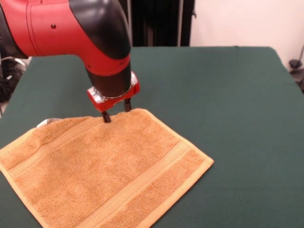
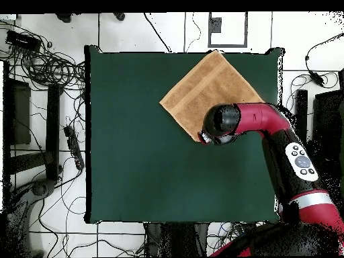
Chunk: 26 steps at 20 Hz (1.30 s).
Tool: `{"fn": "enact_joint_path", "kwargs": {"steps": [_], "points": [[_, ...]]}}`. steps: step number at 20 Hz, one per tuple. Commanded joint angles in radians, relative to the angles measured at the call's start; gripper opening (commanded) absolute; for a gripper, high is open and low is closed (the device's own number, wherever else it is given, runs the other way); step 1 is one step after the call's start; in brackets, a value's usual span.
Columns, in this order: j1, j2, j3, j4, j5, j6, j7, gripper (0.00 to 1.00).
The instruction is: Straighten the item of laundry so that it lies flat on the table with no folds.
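Claw [image 1: 116, 112] at towel's [image 1: 104, 171] far corner; table [image 1: 228, 104] open around.

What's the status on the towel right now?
Tool open, tips at towel's far corner. Towel looks flat on table, near its edge. Nothing in the way.

This looks like a robot lab, not a home. A big red and black robot arm [image 2: 269, 127] reaches over a table [image 2: 134, 168] covered in green cloth. On the floor past the table's edge, far from the claw [image 1: 116, 112], lie lots of black cables [image 2: 47, 67] (all in a tangle) on pale floor tiles [image 2: 121, 30]. Dark stands [image 2: 52, 127] sit by the cables.
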Motion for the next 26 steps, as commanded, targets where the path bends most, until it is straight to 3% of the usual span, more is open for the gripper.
{"fn": "enact_joint_path", "kwargs": {"steps": [1,11,12,26], "points": [[0.048,0.093,-0.066,-0.046,-0.091,0.073,-0.21,1.0],[0.055,0.102,-0.043,-0.054,-0.081,-0.031,-0.161,1.0],[0.053,0.102,-0.041,-0.052,-0.082,-0.038,-0.161,0.0],[0.053,0.097,-0.034,-0.053,-0.069,-0.033,-0.17,0.0]]}}
